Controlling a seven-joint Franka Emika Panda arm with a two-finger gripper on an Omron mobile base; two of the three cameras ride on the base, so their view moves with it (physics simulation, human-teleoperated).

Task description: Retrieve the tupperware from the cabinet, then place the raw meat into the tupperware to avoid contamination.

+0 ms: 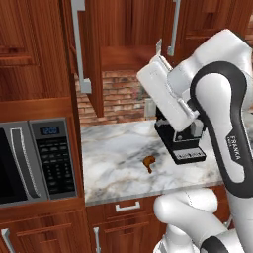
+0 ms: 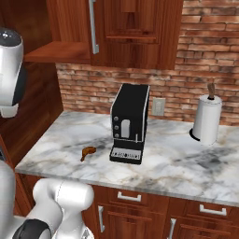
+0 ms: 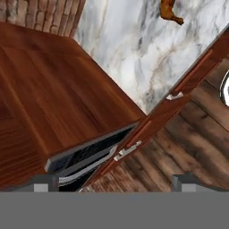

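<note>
Jaws spread wide and empty on the gripper [image 3: 114, 183], fingertips [image 3: 44, 182] poking up at the bottom of the hand view. Raw meat [image 1: 148, 162] lies mid-frame on the marble counter [image 1: 113, 163], just left of the coffee machine [image 2: 129, 123]. Cabinet [image 1: 89, 54] door hangs open, upper left.

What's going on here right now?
The robot's hand is raised above the counter, open and holding nothing. The raw meat lies on the marble counter beside the black coffee machine. One upper cabinet door stands open, and no tupperware can be seen yet.
</note>
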